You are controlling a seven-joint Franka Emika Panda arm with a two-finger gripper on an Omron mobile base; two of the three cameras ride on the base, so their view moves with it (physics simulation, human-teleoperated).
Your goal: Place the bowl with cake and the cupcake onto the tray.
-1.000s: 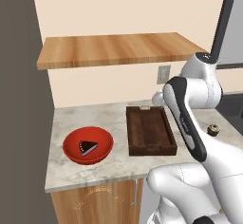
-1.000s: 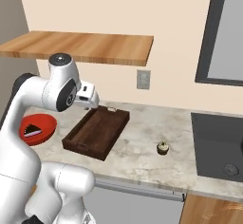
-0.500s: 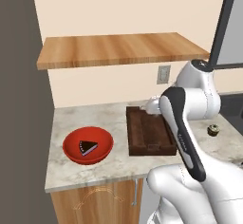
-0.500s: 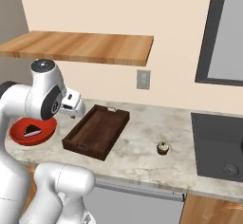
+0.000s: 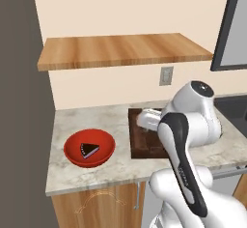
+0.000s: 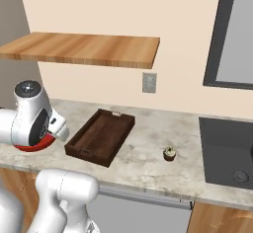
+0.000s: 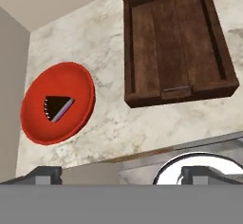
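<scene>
Wooden shelf (image 5: 120, 50) above counter (image 6: 148, 143), wall outlet (image 6: 149, 83) behind tray (image 6: 101, 135), pincer (image 7: 121, 173) wide open, empty

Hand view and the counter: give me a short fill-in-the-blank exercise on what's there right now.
1. The wide red bowl holds a wedge of ____.
2. The rectangular dark wooden tray has ____ lying in it.
3. The tiny cupcake sits between the tray and the dark ____.
4. The gripper is ____.

Missing words: cake; nothing; sink; open
</scene>
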